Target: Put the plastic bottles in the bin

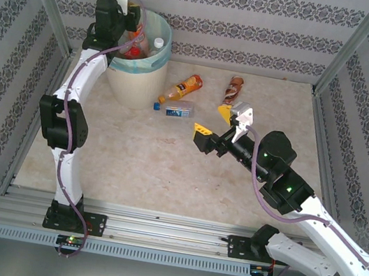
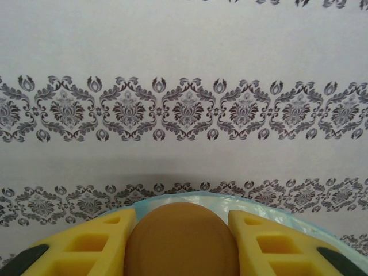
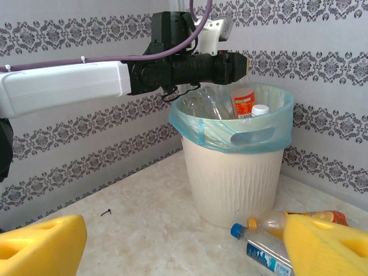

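Note:
My left gripper (image 2: 181,214) is shut on a brownish-orange plastic bottle (image 2: 181,241), whose round end sits between the yellow fingers. It hangs over the bin (image 1: 140,67), a cream wastebasket with a teal liner (image 3: 233,138), at the back left. Inside the bin are other bottles, one with a red label (image 3: 244,102) and one with a white cap (image 3: 260,109). On the table lie an orange bottle (image 1: 181,88), a clear blue-labelled bottle (image 1: 173,109) and a brown bottle (image 1: 234,88). My right gripper (image 1: 213,121) is open and holds nothing, just right of the blue-labelled bottle (image 3: 261,250).
Patterned walls close in the table at the back and on both sides, and the bin stands near the back-left corner. A small dark speck (image 3: 106,213) lies on the table left of the bin. Bare tabletop (image 1: 145,160) lies between the arms.

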You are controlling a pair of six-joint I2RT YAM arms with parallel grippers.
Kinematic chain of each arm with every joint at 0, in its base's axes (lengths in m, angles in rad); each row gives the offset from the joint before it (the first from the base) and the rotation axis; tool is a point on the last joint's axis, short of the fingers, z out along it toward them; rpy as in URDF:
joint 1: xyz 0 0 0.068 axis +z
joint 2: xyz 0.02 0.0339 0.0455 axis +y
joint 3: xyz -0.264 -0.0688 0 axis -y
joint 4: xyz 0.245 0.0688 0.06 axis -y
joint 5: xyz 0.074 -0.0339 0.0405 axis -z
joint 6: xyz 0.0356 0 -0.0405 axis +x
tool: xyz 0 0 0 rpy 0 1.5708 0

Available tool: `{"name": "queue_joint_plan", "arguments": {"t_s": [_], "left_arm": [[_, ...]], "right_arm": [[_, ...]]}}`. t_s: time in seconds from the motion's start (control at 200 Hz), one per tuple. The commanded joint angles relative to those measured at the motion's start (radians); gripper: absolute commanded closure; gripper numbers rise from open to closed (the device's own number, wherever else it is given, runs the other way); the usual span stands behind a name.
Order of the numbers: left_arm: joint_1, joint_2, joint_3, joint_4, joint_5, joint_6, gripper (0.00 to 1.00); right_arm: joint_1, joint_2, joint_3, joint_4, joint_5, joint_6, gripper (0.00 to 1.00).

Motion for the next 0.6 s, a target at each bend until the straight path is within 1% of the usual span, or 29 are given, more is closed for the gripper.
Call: {"name": "queue_joint_plan", "arguments": {"t_s": [0.0, 0.19, 0.32, 0.44, 0.495, 0.595], "left_arm": [[0.015, 0.029, 0.004, -0.125, -0.040, 0.042, 1.00], [0.015, 0.061, -0.015, -0.179, 0.023, 0.025, 1.00], [0.016, 0.054, -0.059, -0.180, 0.036, 0.017, 1.00], [0.015, -0.009, -0.127, -0.068, 0.099, -0.015, 1.00], [0.015, -0.024, -0.098, -0.062, 0.118, -0.039, 1.00], [0.014, -0.016, 0.043, -0.126, 0.183, -0.066, 1.00]], "right_arm": [[0.012, 0.005, 0.003, 0.007, -0.010, 0.022, 0.11], [0.014, 0.005, 0.003, 0.001, -0.009, 0.025, 0.11], [0.015, 0.004, 0.003, -0.004, -0.009, 0.032, 0.12], [0.017, 0.007, 0.005, -0.003, -0.009, 0.037, 0.12], [0.019, 0.013, 0.009, -0.003, -0.011, 0.037, 0.12], [0.020, 0.026, 0.023, -0.001, -0.017, 0.036, 0.13]]}}
